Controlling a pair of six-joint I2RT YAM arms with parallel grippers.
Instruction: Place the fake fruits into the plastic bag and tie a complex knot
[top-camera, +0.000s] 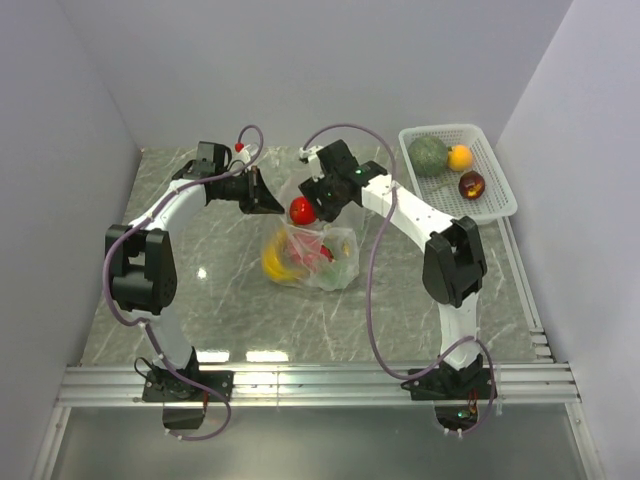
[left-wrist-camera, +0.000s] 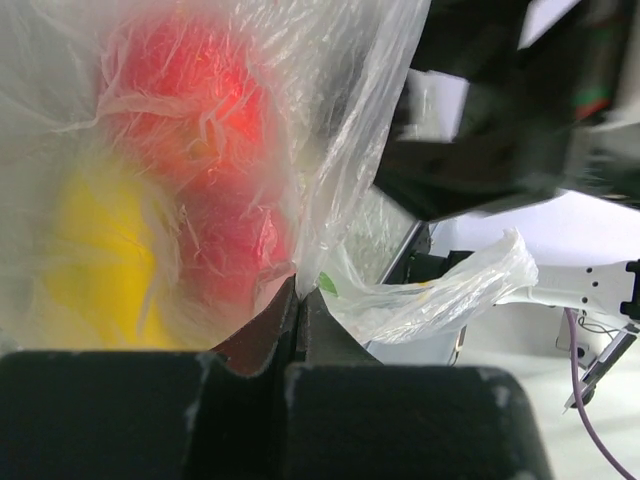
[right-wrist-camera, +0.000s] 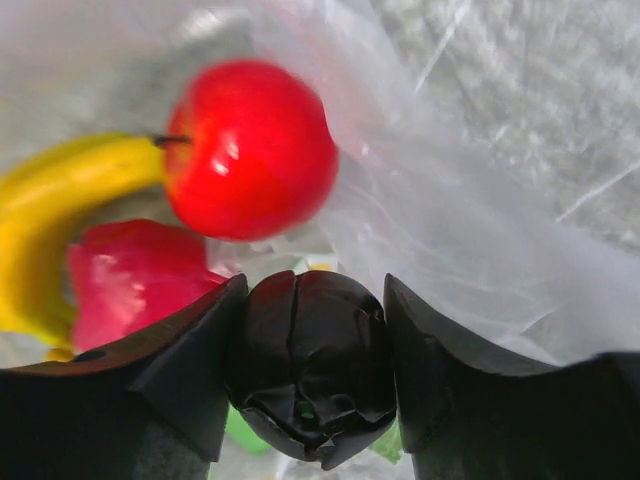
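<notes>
Thin see-through crinkly plastic bag (top-camera: 342, 265) sits mid-table on the grey marble-look table (top-camera: 220, 290), between the two arms, with its top edge held up. The left gripper (top-camera: 268, 196) has its fingers pressed fully together on a pinch of the bag's film, which is really clear in its own wrist view. Inside the bag there's a yellow plastic banana (top-camera: 272, 262) and a magenta-red plastic piece (top-camera: 314, 250). The glossy red plastic apple (top-camera: 303, 210) is up at the bag's mouth, right between the grippers. It sits just beyond the right gripper (top-camera: 322, 198) fingertips, not between them. Those fingers stand partway apart, and a dark shiny wrinkled lump (right-wrist-camera: 312, 370) fills the gap, touching both. Honestly can't tell what it is or whether it's actually gripped. Over at the far right, the white lattice basket (top-camera: 505, 195) holds a dull green round melon (top-camera: 428, 155), an orange-yellow fruit (top-camera: 459, 157) and a dark red fruit (top-camera: 471, 184).
</notes>
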